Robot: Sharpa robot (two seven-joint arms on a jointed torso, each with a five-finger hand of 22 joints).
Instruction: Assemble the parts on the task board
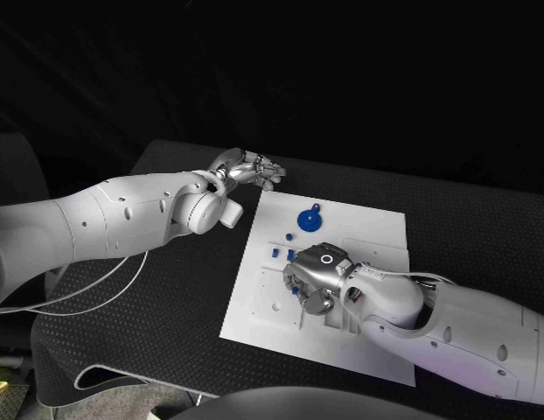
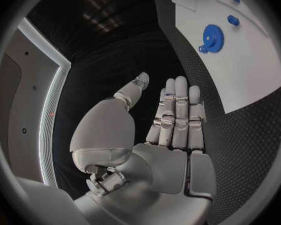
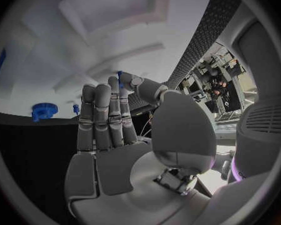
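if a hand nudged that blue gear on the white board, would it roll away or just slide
Probably slide: the blue gear lies flat on the task board, teeth outward, so rolling looks unlikely. It appears small, rigid plastic, likely light. The smooth board may let it skid easily.

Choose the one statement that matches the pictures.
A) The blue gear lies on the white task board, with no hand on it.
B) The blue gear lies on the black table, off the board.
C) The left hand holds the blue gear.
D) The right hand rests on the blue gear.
A: the blue gear lies on the task board, apart from the left hand and the right hand.
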